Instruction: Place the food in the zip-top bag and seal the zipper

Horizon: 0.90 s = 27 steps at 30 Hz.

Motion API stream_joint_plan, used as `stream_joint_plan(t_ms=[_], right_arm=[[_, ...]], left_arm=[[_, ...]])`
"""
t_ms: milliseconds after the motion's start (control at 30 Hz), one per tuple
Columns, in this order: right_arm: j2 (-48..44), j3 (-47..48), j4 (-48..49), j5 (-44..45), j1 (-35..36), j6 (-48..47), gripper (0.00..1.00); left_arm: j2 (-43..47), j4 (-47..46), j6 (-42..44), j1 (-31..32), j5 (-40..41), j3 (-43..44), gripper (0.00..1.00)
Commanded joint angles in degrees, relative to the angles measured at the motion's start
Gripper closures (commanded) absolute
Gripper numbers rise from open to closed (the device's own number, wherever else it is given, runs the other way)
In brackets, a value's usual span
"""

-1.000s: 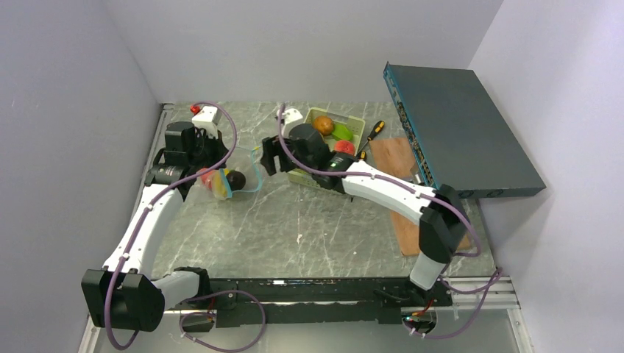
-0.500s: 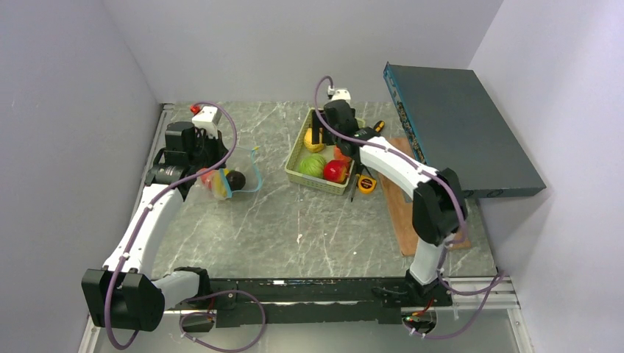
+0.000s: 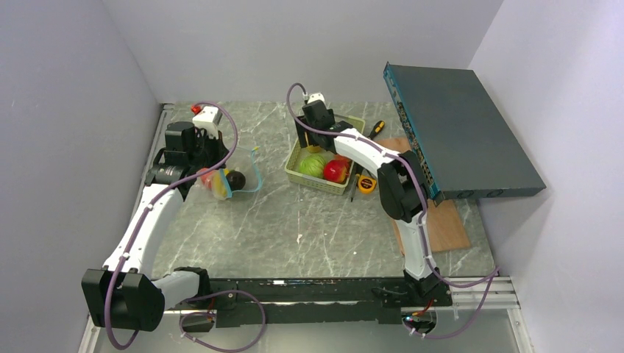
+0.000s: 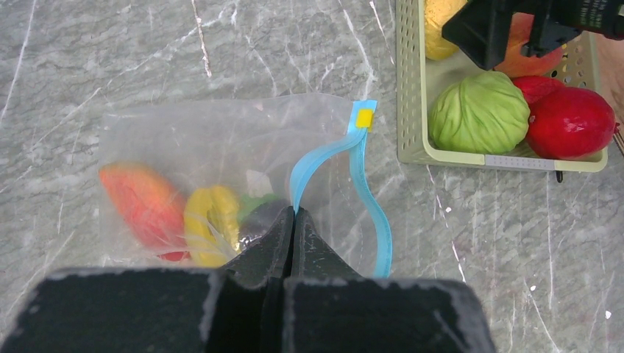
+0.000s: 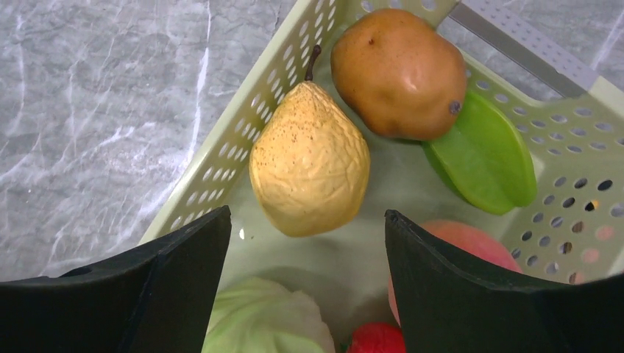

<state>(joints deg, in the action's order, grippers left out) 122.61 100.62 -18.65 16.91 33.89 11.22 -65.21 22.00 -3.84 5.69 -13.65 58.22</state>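
Several toy foods (image 4: 208, 220) lay in the zip-top bag (image 4: 221, 132), its limp film pinched at the zipper (image 4: 324, 151) by my left gripper (image 4: 293, 220). My right gripper (image 5: 302, 224) hung wide over the pear (image 5: 309, 169) in the basket (image 5: 221, 173); hard and wrinkled, I judged, best taken across its belly.

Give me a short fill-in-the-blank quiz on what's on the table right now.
The left gripper is ____ on the zipper of the bag.
The right gripper hangs open over the ____ pear.
The cabbage lies in the ____.
Missing: shut; yellow; basket.
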Motion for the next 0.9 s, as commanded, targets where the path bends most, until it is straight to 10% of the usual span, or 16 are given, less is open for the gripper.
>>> stream_joint_plan(t_ms=[0,667,867], right_arm=[[2.3,5.1,0.1,0.2,-0.5,-1.7,0.22],[7.7,8.4,1.6,-3.2,-1.6,-1.2,0.24],[8.1,10.0,0.2,-2.5,-1.7,-2.7,0.38]], left_arm=[[0.5,-1.9,0.6,0.1,-0.9,1.1,1.0],[0.3,-1.4,0.8,0.1,-0.3,1.3,1.0],[0.2,-1.4,0.9,0.1,-0.2,1.3,1.0]])
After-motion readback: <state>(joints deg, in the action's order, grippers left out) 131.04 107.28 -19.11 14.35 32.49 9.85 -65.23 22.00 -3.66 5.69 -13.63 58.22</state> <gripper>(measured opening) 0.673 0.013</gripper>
